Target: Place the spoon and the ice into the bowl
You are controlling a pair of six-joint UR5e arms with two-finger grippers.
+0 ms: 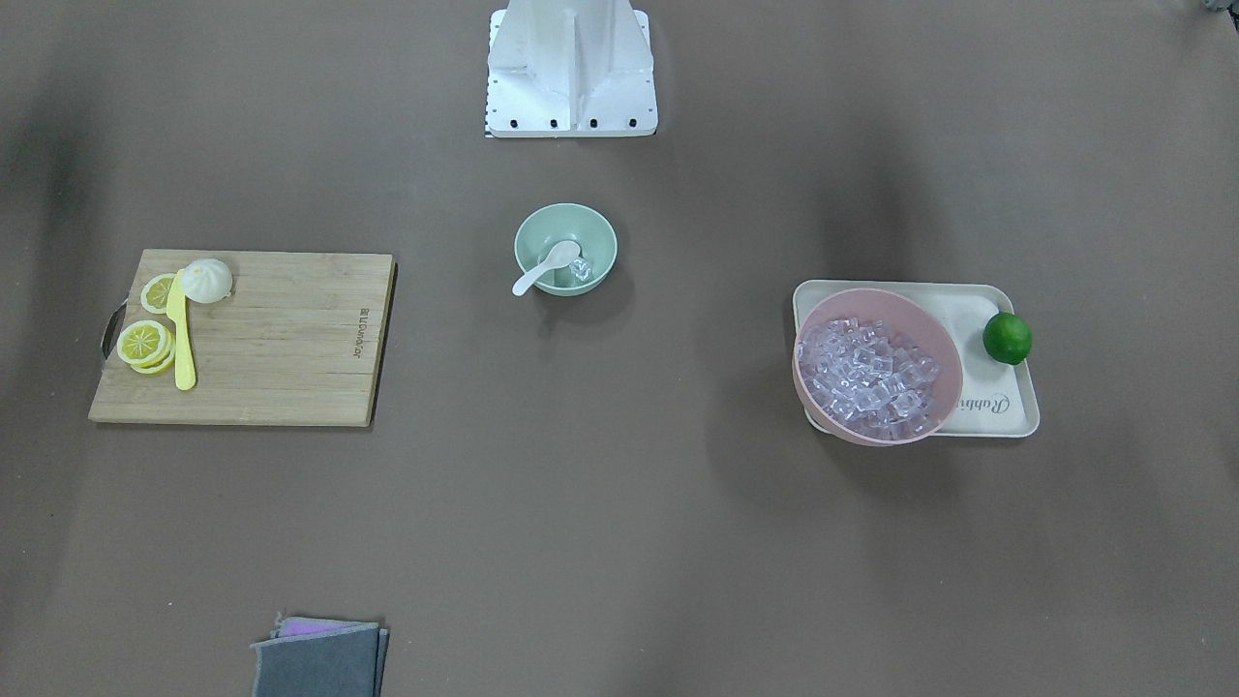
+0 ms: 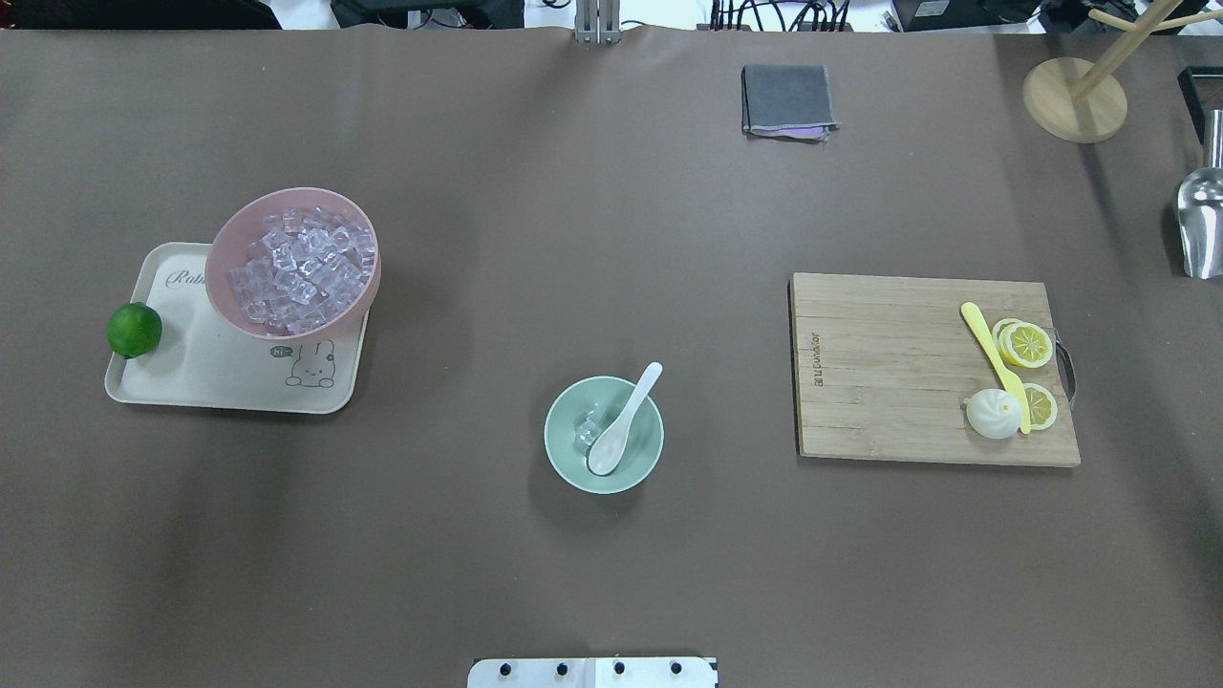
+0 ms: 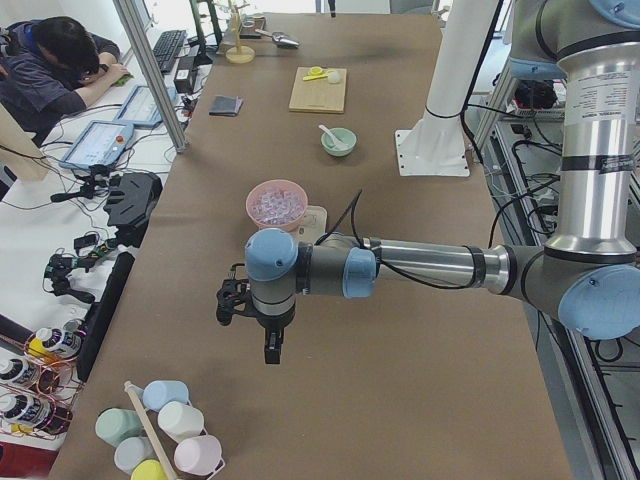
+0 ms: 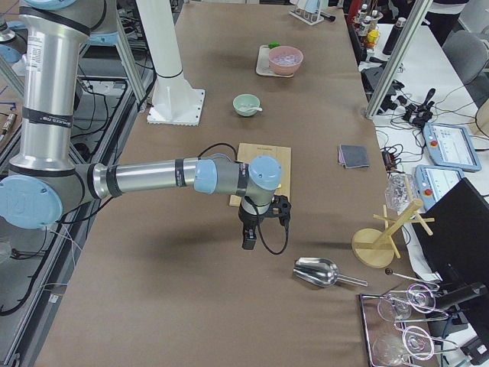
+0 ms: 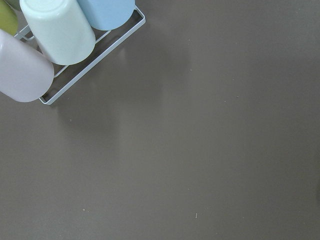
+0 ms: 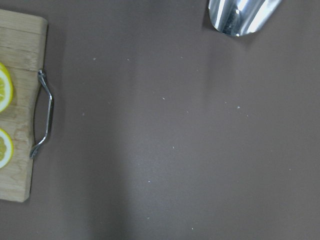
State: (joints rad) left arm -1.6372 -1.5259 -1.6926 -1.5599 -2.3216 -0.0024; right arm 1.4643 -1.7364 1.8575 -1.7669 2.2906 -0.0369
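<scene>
The mint-green bowl (image 2: 564, 461) (image 1: 538, 232) stands at the table's middle. The white spoon (image 2: 621, 425) (image 1: 547, 266) lies in it, scoop down, handle over the rim. A clear ice cube (image 2: 585, 430) (image 1: 579, 272) lies in the bowl beside the scoop. Several more ice cubes (image 2: 296, 268) fill the pink bowl (image 2: 222, 250). My left gripper (image 3: 272, 350) hangs over the table near the cup rack, seen only in the exterior left view. My right gripper (image 4: 248, 241) hangs beyond the cutting board, seen only in the exterior right view. I cannot tell whether either is open or shut.
The pink bowl sits on a cream tray (image 2: 210, 382) with a lime (image 2: 134, 330). A cutting board (image 2: 889, 382) holds a yellow knife (image 2: 994, 363), lemon slices and a white bun. A grey cloth (image 2: 788, 100), metal scoop (image 2: 1202, 220) and cup rack (image 5: 60, 35) lie at the edges.
</scene>
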